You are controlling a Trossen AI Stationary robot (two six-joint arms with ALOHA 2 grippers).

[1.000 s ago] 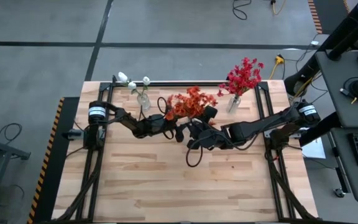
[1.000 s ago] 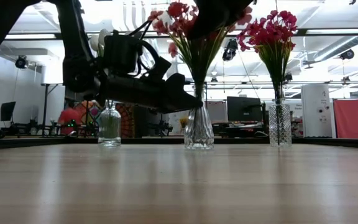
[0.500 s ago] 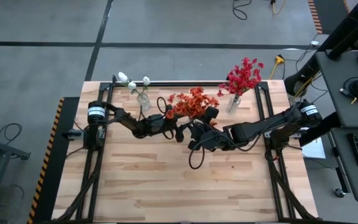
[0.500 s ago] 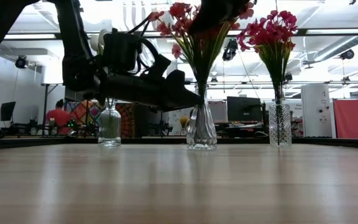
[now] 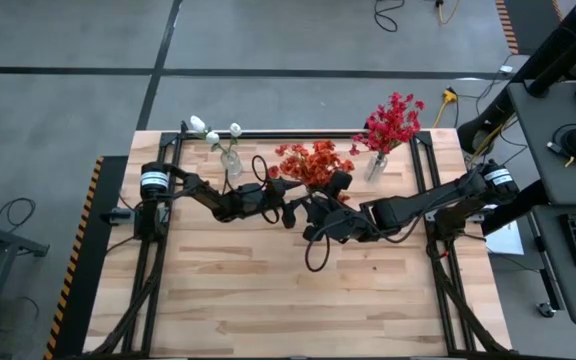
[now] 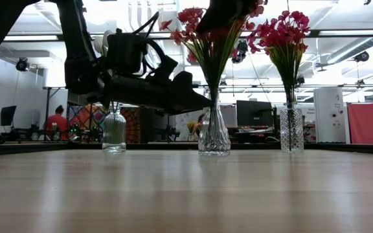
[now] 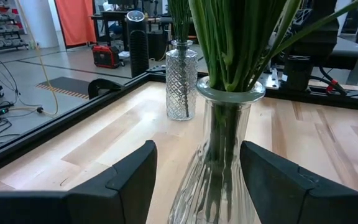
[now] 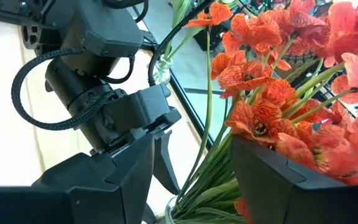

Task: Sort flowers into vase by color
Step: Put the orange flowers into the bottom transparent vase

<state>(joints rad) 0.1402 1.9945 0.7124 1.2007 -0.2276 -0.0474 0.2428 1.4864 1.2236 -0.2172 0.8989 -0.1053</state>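
Note:
Three glass vases stand in a row along the far edge. A small bottle [image 6: 114, 129] holds white flowers [image 5: 213, 133]. A fluted middle vase [image 6: 214, 129] holds orange flowers [image 5: 313, 163]. A cut-glass vase [image 6: 291, 129] holds red flowers [image 5: 393, 120]. My left gripper [image 7: 197, 146] points level from the table's left, open, its fingers on either side of the middle vase's belly [image 7: 219, 162]. My right gripper [image 8: 194, 140] hangs higher, slanting down from the right. It is open around the orange spray's stems [image 8: 207, 155] and blooms. My left gripper has one finger [image 7: 272, 180] right at the middle vase's wall [image 7: 241, 171], and I cannot tell whether it touches; the other finger stands clear. My right gripper has orange blooms [image 8: 260, 124] lying over one finger [image 8: 284, 180]; whether they touch cannot be told.
Black frame rails [image 5: 423, 170] run along the table's sides and far edge. A loose cable loop [image 5: 313, 255] hangs below my right arm. The near half of the wooden board [image 5: 288, 300] is bare. A person [image 6: 57, 120] shows in the room behind.
The middle vase with its orange flowers has slid a little toward the table's right edge, staying upright on the board. Both arms have kept still.

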